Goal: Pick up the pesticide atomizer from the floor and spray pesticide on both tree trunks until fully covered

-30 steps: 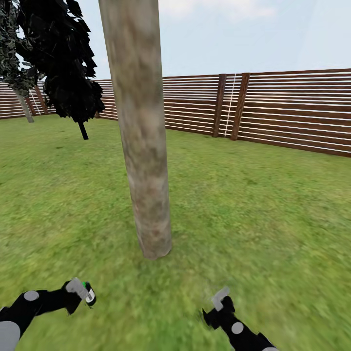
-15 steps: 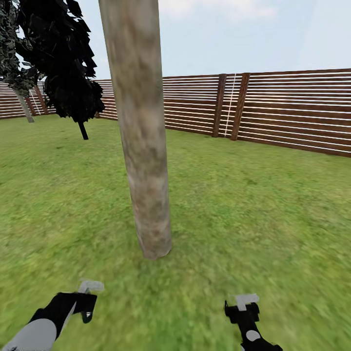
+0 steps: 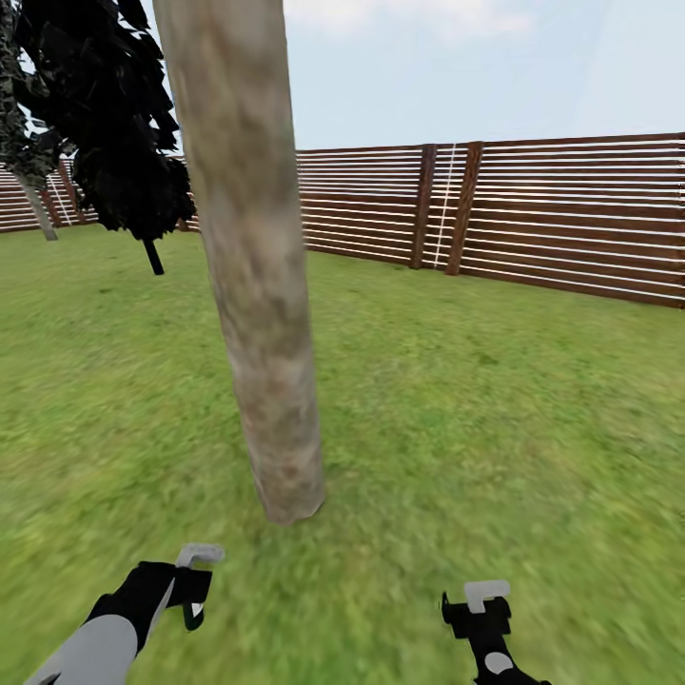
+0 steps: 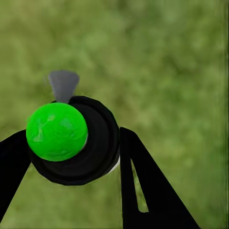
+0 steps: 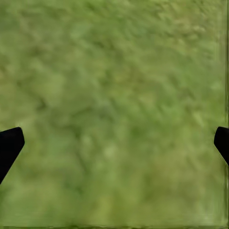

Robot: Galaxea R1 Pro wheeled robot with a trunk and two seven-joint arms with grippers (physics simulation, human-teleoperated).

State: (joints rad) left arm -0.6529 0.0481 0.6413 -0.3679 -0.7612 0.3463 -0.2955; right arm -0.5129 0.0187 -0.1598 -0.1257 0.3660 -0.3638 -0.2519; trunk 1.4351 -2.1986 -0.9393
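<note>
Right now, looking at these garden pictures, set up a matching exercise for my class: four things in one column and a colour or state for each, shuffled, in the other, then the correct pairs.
Things
1. pesticide atomizer
2. tree trunk
3. fence
4. right gripper

Descriptions
A. brown horizontal slats
B. open over grass, holding nothing
C. black body with bright green cap, clamped in the left gripper
D. mottled beige-grey bark, leaning slightly

Pairs: 1-C, 2-D, 3-A, 4-B

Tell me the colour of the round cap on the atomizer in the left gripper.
Bright green cap on a black atomizer body, clearest in the left wrist view.
</note>
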